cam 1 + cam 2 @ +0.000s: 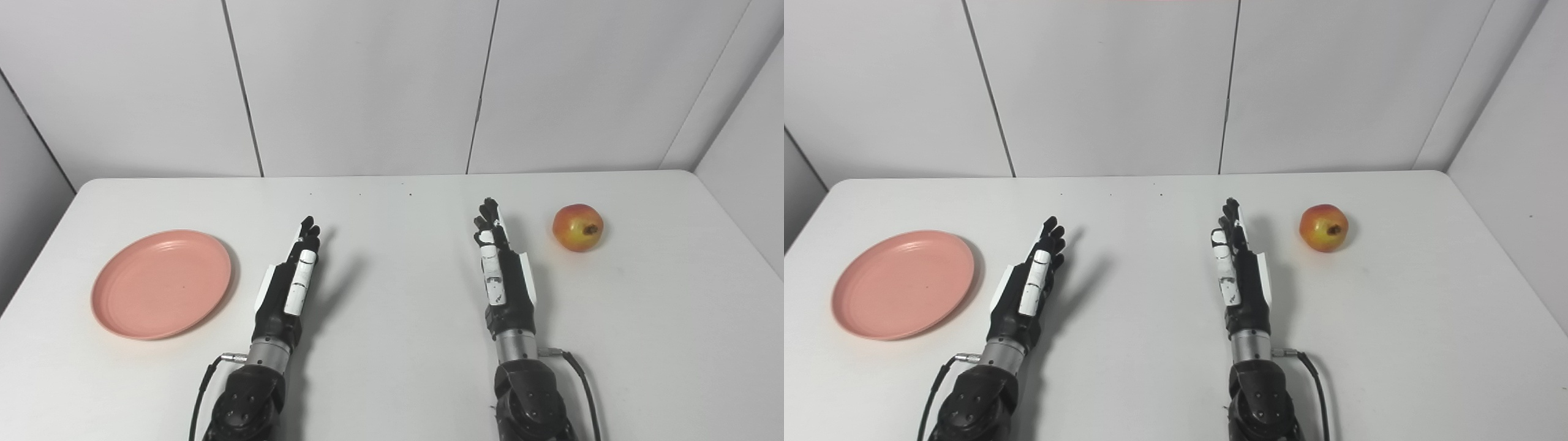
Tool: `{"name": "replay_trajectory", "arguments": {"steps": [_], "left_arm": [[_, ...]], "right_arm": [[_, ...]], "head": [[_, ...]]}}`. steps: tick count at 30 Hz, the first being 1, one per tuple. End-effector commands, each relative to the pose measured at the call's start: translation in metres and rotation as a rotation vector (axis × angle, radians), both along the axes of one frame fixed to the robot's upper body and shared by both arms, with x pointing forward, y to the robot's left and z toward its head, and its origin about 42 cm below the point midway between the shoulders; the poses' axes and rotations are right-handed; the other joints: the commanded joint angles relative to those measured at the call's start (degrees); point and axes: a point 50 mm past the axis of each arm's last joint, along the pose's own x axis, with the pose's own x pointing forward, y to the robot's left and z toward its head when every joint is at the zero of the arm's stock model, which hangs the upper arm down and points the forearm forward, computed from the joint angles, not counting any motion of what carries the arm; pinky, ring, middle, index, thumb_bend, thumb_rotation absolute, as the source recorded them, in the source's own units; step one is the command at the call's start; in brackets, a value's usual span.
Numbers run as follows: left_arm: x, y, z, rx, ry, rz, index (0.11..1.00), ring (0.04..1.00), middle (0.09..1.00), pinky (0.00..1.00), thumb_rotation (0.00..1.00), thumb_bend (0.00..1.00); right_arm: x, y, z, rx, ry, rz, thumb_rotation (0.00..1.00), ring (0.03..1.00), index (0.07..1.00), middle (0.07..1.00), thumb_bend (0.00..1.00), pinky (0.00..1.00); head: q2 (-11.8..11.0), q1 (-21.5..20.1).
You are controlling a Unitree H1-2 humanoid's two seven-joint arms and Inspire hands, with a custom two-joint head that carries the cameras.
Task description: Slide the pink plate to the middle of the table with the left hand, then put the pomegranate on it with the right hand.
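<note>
Pink and shallow, the plate (162,284) lies flat on the left side of the white table (392,380), well short of the middle and close to the left edge; faint rings show on its inner surface, and nothing rests on it. Far over on the right side sits the pomegranate (577,227), red shading to yellow, its dark crown turned toward the near right; it stands alone on the tabletop, touching neither hand nor plate.

Both arms come in from the near edge and reach toward the far wall; the left hand (289,288) is just right of the plate but apart from it, its fingers (308,233) stretched out straight and close together, pointing far and slightly right, grasping nothing; the right hand (501,269) is near the middle-right of the table, to the left of the pomegranate and apart from it, its fingers (488,217) likewise extended and pointing far, released and empty. Each hand casts a soft shadow on the table to its right; whether the hands touch the surface or hover just above it cannot be told.

Behind the table stand pale wall panels (361,86) with dark vertical seams; a thin cable (583,383) loops out from the right wrist, and another (205,383) from the left wrist.
</note>
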Motion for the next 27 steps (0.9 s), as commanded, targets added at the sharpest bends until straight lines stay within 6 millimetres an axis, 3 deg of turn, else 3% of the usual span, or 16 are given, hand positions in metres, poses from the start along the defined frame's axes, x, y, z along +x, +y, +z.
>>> {"name": "replay_trajectory", "arguments": {"steps": [1,11,20,27], "left_arm": [[0.003,-0.015,0.007,-0.006,-0.043,-0.02,1.0,1.0,1.0,1.0,1.0,0.75],[0.002,-0.037,-0.001,-0.018,-0.072,-0.022,1.0,1.0,1.0,1.0,1.0,0.74],[0.003,-0.045,-0.005,-0.033,-0.076,-0.013,1.0,1.0,1.0,1.0,1.0,0.71],[0.005,-0.043,-0.006,-0.031,-0.079,-0.002,1.0,1.0,1.0,1.0,1.0,0.75]], "right_arm": [[-0.014,-0.013,-0.024,0.004,0.035,-0.011,0.98,0.961,0.967,0.963,0.62,0.97],[-0.017,-0.034,-0.032,0.018,0.046,-0.002,0.98,0.958,0.972,0.956,0.62,0.98],[-0.017,-0.043,-0.035,0.005,0.039,0.003,1.0,0.952,0.967,0.952,0.59,0.98],[-0.018,-0.041,-0.036,0.025,0.053,0.009,0.99,0.962,0.976,0.96,0.59,0.99]], "head": [[-0.3,0.7],[-3.7,10.1],[-4.7,11.1],[-5.0,11.1]]}}
